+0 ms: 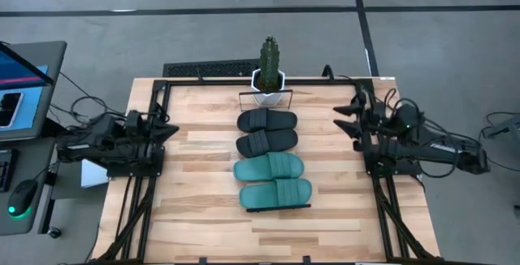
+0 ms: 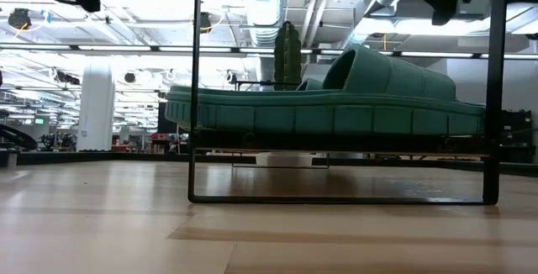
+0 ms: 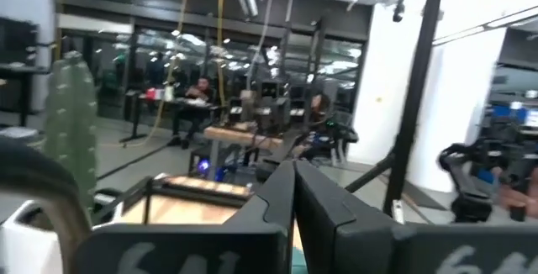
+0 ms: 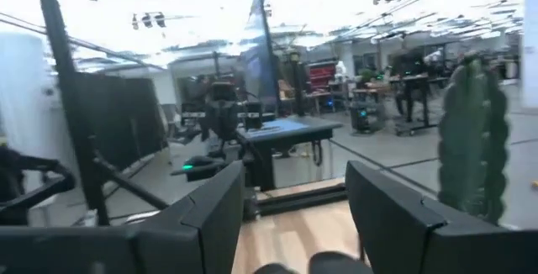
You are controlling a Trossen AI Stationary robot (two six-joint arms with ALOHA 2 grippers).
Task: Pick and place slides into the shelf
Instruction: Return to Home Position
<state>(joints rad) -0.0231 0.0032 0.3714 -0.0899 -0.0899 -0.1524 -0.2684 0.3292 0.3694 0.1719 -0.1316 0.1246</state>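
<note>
1. So, all 4 slides sit side by side on the shelf [image 2: 336,200] mid-table: 2 black slides [image 1: 267,120] nearest the cactus [image 1: 269,56], 2 teal slides [image 1: 269,167] on the side away from it. High view shows none loose on the tabletop.
2. Left gripper [image 1: 169,129] is at the table's left edge, fingers pressed together, holding nothing.
3. Right gripper [image 1: 344,119] is at the right edge, apart from the slides, fingers spread with a clear gap, empty.
4. Placing looks done, so the step in hand reads as homing.
5. To do it well, pull each arm back along its own side, with no sweep across the middle, and stay above shelf-frame height.
6. Watch the right gripper. It's the nearer one to the black slides and the cactus pot [image 1: 268,80], and a nudge to the wire frame could shift the whole row.
</note>
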